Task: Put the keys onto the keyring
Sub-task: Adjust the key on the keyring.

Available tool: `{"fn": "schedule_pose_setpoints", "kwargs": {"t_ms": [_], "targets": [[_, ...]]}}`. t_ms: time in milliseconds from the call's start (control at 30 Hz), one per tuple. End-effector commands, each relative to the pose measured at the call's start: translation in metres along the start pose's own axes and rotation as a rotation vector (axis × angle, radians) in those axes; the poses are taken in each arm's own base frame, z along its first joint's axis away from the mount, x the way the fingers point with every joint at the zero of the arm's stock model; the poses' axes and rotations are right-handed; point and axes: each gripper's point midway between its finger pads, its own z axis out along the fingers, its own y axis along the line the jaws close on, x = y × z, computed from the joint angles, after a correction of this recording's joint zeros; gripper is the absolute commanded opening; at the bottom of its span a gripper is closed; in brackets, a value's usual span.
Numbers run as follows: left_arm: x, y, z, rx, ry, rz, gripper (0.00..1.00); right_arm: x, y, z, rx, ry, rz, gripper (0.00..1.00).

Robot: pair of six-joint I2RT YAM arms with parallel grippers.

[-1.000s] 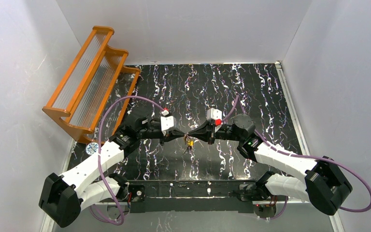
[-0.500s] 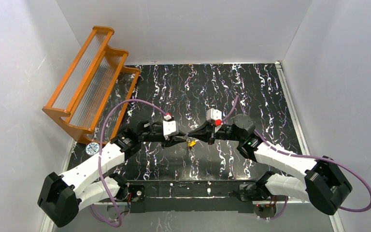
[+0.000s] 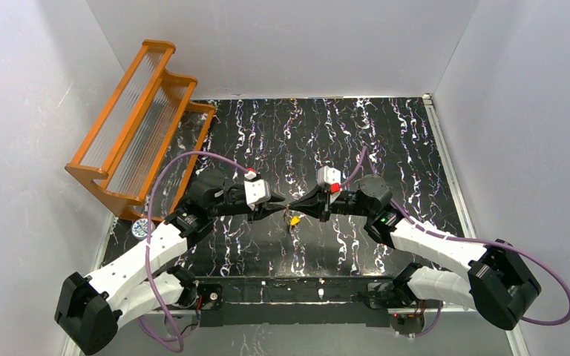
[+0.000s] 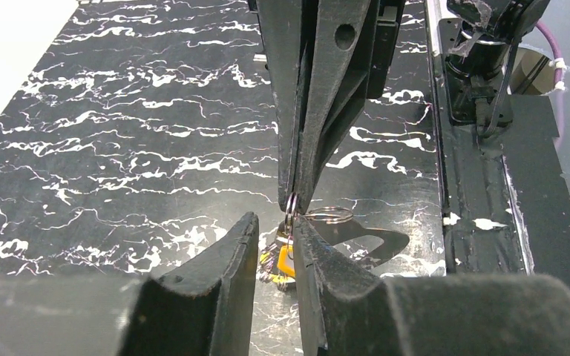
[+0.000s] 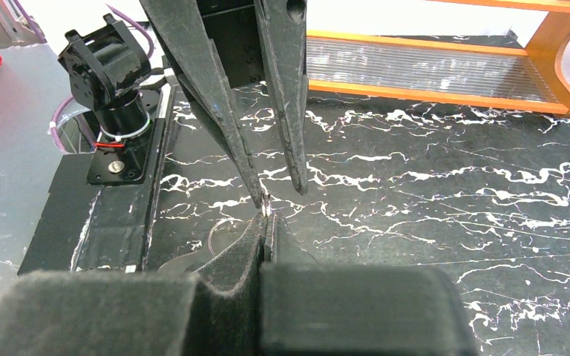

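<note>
While my right fingers clamp the keyring with a key dangling below, I judge my slightly parted left fingers must next pinch that keyring.

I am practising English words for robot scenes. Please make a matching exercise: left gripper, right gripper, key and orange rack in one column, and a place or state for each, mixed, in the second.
1 left gripper
2 right gripper
3 key
4 orange rack

a shut on the keyring
b at the far left
c jaws open
d hangs below the keyring

Pairs: 1-c, 2-a, 3-d, 4-b
</note>
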Motion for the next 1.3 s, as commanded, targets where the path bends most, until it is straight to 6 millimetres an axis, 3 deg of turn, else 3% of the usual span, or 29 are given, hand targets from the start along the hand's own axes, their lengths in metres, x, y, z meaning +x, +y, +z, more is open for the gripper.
{"fn": "schedule_pose_setpoints", "kwargs": {"t_ms": [0, 133, 267, 433, 467, 533, 600, 667, 733, 900, 1067, 1133, 1267], "targets": [[0.003, -0.003, 0.003, 0.021, 0.005, -0.009, 0.22, -0.038, -0.005, 0.005, -0.002, -0.092, -0.091, 0.01], [0.005, -0.006, 0.005, 0.047, 0.007, -0.014, 0.17, -0.04, -0.006, 0.005, -0.002, -0.094, -0.093, 0.01], [0.003, -0.006, 0.006, 0.055, 0.007, -0.013, 0.0, -0.038, -0.006, 0.005, -0.001, -0.091, -0.09, 0.01], [0.0, -0.003, 0.006, 0.049, 0.03, -0.044, 0.0, -0.038, -0.011, 0.005, 0.028, -0.085, -0.084, 0.01], [-0.001, -0.001, 0.005, 0.037, 0.045, -0.054, 0.0, -0.038, -0.012, 0.004, 0.04, -0.082, -0.082, 0.06], [-0.004, 0.003, 0.003, 0.027, 0.079, -0.068, 0.0, -0.038, -0.016, 0.002, 0.067, -0.081, -0.084, 0.31], [-0.003, 0.004, -0.001, 0.031, 0.136, -0.074, 0.0, -0.04, -0.019, 0.0, 0.097, -0.086, -0.092, 0.49], [-0.002, 0.006, -0.005, 0.04, 0.199, -0.07, 0.0, -0.043, -0.022, -0.002, 0.118, -0.093, -0.102, 0.6], [-0.004, 0.009, -0.01, 0.038, 0.263, -0.06, 0.0, -0.044, -0.024, -0.002, 0.125, -0.092, -0.109, 0.65], [0.012, 0.009, -0.025, 0.056, 0.504, -0.029, 0.0, -0.049, -0.022, 0.003, 0.091, -0.097, -0.112, 0.63], [0.02, 0.018, -0.038, 0.056, 0.729, 0.03, 0.0, -0.051, -0.015, 0.009, 0.027, -0.102, -0.107, 0.45], [0.019, 0.022, -0.039, 0.052, 0.769, 0.041, 0.0, -0.051, -0.015, 0.011, 0.019, -0.11, -0.098, 0.37], [0.011, 0.019, -0.03, 0.09, 0.734, 0.061, 0.0, -0.045, -0.015, 0.015, 0.006, -0.118, -0.087, 0.35]]}}
